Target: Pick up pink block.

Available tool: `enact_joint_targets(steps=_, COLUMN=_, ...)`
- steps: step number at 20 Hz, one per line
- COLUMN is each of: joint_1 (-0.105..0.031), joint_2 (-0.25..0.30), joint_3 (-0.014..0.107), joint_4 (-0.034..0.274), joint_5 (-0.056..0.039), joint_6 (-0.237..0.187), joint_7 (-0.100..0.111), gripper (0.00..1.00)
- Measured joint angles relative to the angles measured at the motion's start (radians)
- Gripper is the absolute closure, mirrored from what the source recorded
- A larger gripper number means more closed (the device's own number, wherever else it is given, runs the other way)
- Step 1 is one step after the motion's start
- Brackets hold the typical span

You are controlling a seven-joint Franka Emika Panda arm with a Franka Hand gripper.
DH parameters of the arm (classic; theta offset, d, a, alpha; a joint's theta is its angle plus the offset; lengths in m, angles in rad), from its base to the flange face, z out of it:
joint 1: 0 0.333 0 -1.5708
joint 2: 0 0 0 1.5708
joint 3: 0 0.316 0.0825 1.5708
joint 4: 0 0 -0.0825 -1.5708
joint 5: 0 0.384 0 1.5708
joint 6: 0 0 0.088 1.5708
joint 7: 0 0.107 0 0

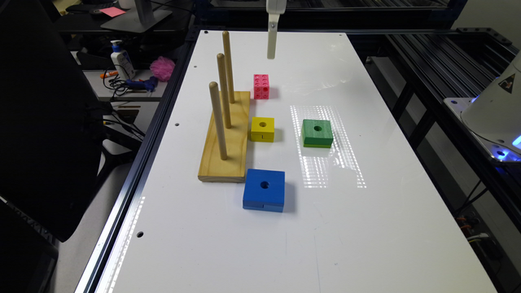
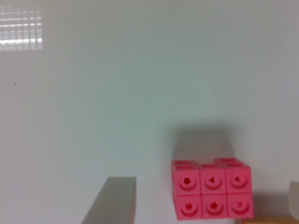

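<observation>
the step in hand reads as the approach: the tool [image 1: 271, 49] hangs above the white table [image 1: 366, 228], not touching anything, and it has yet to come down on the pink block [image 1: 261, 86]. to do this well, i would first bring the tool over the block's middle, then lower it straight, so that one finger passes on each side of the cube and neither lands on its top face. the wooden peg board [image 1: 228, 142] stands just beside the block, on the exterior view's left, and its nearest peg [image 1: 228, 67] rises close to the tool's path, so the finger on that side needs care. the block is small and of smooth plastic with round holes in its faces; a square, centred grip on two flat sides should hold it better than a corner grip.

in the wrist view the tool is released: one finger [image 2: 114, 200] shows apart from the other at the picture's edge, and the pink block [image 2: 212, 191] lies between them about midway. the block rests flat on the table, beside the far end of the peg board, with the yellow block [image 1: 262, 129] next along the board and the green block [image 1: 317, 133] and blue block [image 1: 264, 189] well apart.
</observation>
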Motion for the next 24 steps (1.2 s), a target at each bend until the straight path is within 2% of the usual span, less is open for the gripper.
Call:
enact_joint_targets(steps=3, joint_1=0.000, joint_2=0.034, joint_3=0.003, joint_4=0.001, joint_5=0.0000, joint_6=0.033, joint_7=0.000, gripper=0.00)
enact_joint_targets(steps=13, joint_1=0.001, joint_2=0.054, joint_3=0.026, joint_4=0.002, joint_5=0.0000, joint_6=0.046, joint_7=0.002, gripper=0.00)
enact_joint_targets(steps=17, joint_1=0.001, joint_2=0.083, joint_3=0.028, joint_4=0.003, joint_5=0.0000, joint_6=0.075, joint_7=0.002, gripper=0.00)
enact_joint_targets(steps=21, joint_1=0.001, joint_2=0.096, joint_3=0.030, joint_4=0.003, joint_5=0.0000, joint_6=0.085, joint_7=0.002, gripper=0.00)
enact_joint_targets(steps=24, joint_1=0.001, joint_2=0.147, joint_3=0.030, joint_4=0.003, joint_5=0.0000, joint_6=0.133, joint_7=0.002, gripper=0.00)
